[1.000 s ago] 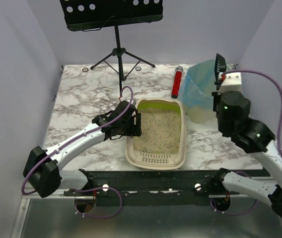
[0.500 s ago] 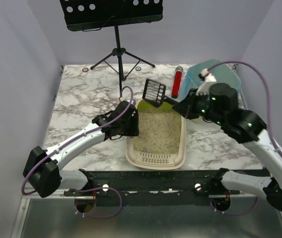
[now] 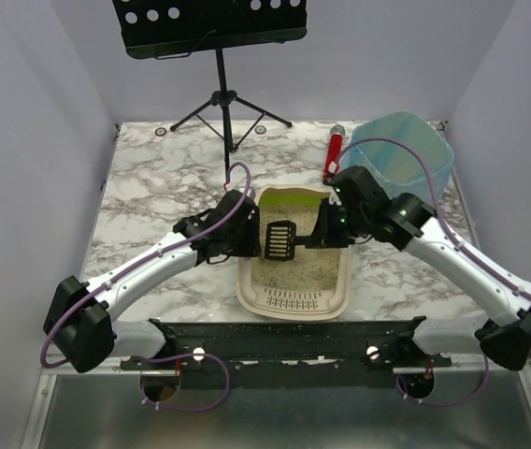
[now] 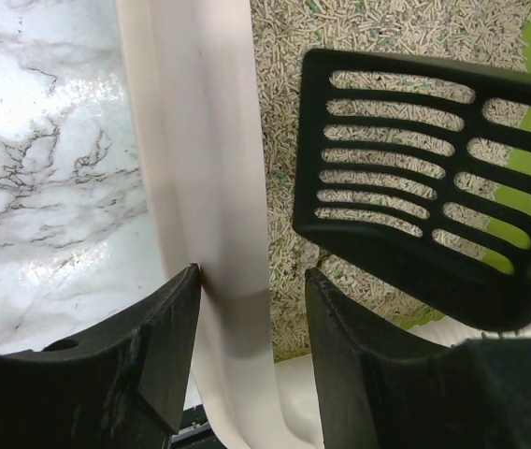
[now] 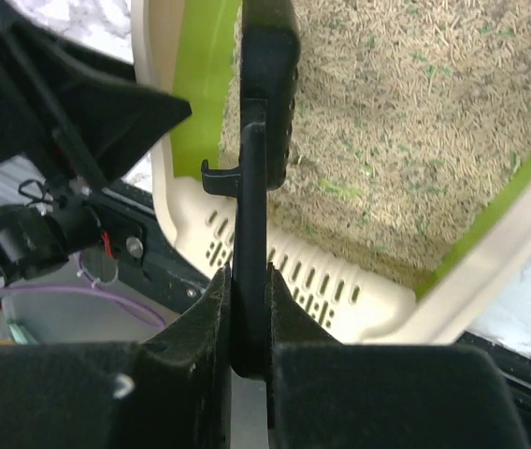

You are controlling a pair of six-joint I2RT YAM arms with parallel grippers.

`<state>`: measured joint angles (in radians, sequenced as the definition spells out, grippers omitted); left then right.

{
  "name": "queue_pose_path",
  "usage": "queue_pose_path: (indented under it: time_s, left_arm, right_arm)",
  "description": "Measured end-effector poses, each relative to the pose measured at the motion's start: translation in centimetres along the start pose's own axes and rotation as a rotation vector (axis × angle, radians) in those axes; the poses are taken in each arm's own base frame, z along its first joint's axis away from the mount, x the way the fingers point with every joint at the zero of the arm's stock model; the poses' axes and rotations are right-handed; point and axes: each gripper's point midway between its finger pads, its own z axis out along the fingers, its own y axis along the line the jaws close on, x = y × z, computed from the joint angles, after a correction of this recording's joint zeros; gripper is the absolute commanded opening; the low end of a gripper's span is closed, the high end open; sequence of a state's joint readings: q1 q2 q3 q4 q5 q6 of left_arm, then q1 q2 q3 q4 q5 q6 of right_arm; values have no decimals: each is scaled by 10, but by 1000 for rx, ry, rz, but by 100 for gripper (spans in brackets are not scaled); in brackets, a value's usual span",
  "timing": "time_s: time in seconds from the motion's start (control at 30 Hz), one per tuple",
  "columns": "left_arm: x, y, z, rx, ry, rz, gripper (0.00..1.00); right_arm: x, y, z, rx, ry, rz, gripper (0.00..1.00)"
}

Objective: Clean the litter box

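Right wrist view first: our right gripper (image 5: 247,292) is clamped tight on the flat black handle of the scoop (image 5: 267,65). We see the scoop edge-on, its slotted head hanging over the litter box (image 5: 160,112) near the left wall. It is above the litter (image 5: 406,112) and, as far as we can judge, not yet in it. A second ago this arm held the scoop up over the blue-lined bin (image 3: 406,154) at the far right of the table (image 3: 153,178); half a second ago it was crossing the box's far rim. We read that as the return from a dump, with a new pass about to begin. Our left gripper (image 4: 251,281) straddles the box's left wall. The outer finger (image 4: 153,355) lies against the beige rim, while a sliver of litter shows between the inner finger (image 4: 359,355) and the wall, so the jaws stand apart, unclamped, though they have narrowed over the last second. That suggests we are bracing the tray against the drag of the scoop. The litter box itself has not moved: it lies at the near middle of the table, grille end toward the arm bases, between the two arms. No clumps show from here, so we cannot say how much cleaning remains.
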<state>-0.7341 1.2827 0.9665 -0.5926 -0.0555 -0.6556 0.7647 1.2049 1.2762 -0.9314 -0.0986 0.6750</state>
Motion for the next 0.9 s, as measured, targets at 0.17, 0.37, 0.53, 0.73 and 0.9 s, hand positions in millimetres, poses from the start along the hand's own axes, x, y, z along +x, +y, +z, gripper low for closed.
queue_pose_path:
  time_s: [0.17, 0.37, 0.53, 0.73, 0.9]
  left_arm:
    - [1, 0, 1, 0, 1, 0, 56]
    - [1, 1, 2, -3, -2, -1, 56]
    - [1, 2, 0, -3, -7, -4, 56]
    - [-2, 0, -3, 6, -22, -7, 56]
    - [-2, 0, -3, 7, -23, -8, 56]
  right_arm:
    - [-25, 12, 40, 57, 46, 21, 1]
    - [-68, 32, 77, 97, 28, 21, 1]
    - [-64, 9, 102, 217, 75, 35, 1]
    - [-62, -14, 93, 305, 54, 85, 1]
    - [-60, -41, 47, 419, -16, 110, 1]
